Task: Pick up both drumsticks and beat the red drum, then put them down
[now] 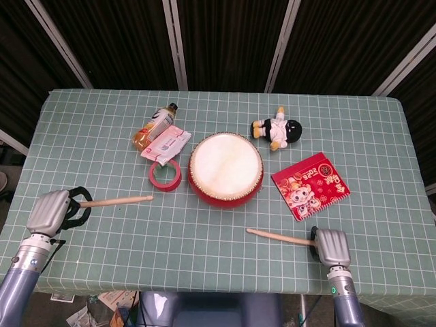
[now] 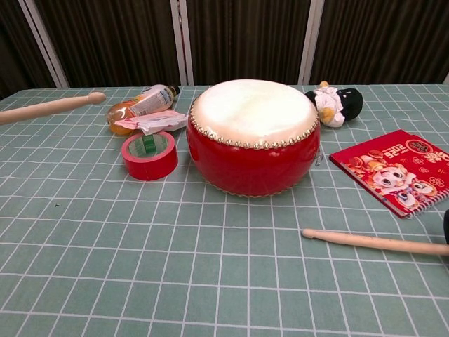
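With the left hand (image 1: 53, 210) gripping one drumstick (image 1: 119, 200) and the right hand (image 1: 330, 247) apparently closed on the other drumstick (image 1: 279, 237), though its fingers are hidden, both sticks point inward toward the red drum (image 1: 225, 168), leaving beating and set-down.

Two drumsticks were in view: the left drumstick (image 1: 119, 201) lay toward the near left, and the right drumstick (image 1: 279, 237) lay toward the near right. There was one red drum (image 1: 225, 169) at the middle of the one table (image 1: 204, 245). One roll of red tape (image 1: 165, 175) sat just left of the drum, and one bottle (image 1: 154, 126) and one pink packet (image 1: 165, 143) lay farther back on the left. One plush doll (image 1: 278, 129) lay behind and to the right of the drum, and one red notebook (image 1: 310, 184) lay to the right. Two robot hands showed at the near edge, the left hand (image 1: 51, 211) and the right hand (image 1: 331, 247).
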